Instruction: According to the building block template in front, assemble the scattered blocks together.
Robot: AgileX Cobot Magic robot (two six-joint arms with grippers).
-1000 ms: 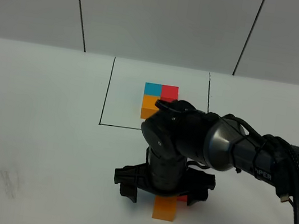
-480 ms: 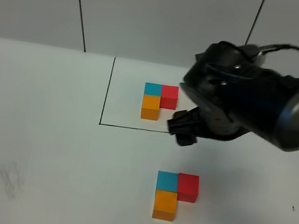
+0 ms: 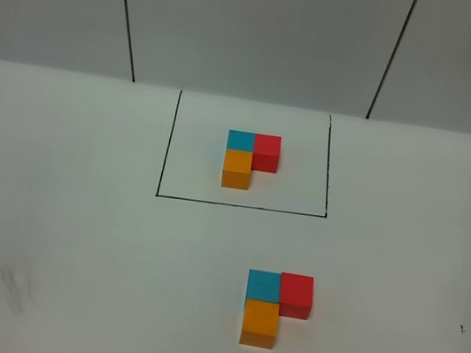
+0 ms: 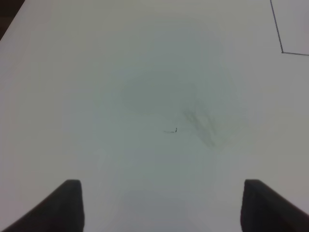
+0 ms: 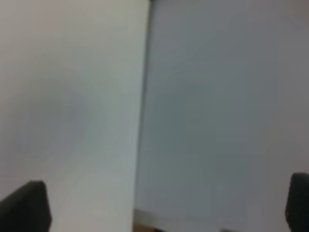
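Now: both arms clear of the high view, blocks in an L

High view: neither arm in sight. Template [image 3: 250,158] sits on the worktop [image 3: 61,203] inside a black drawn rectangle [image 3: 165,156]: blue cube at the back, red touching it on the right, orange touching it in front. Nearer the camera and a little to the right, outside the frame, the blocks lie in the same L: blue block [image 3: 263,285], red block [image 3: 296,294] touching its right side, orange block [image 3: 261,323] touching its front.

Left wrist view: left gripper [image 4: 161,205] hangs over bare worktop, jaws apart, nothing between them. Grey smudge [image 4: 203,126] and a small dark mark [image 4: 170,130] lie below it; a corner of the black line shows at the edge.

Right wrist view: blurred. Right gripper [image 5: 166,205] spread wide, holding nothing, looking at pale surfaces split by a dark seam [image 5: 143,106].
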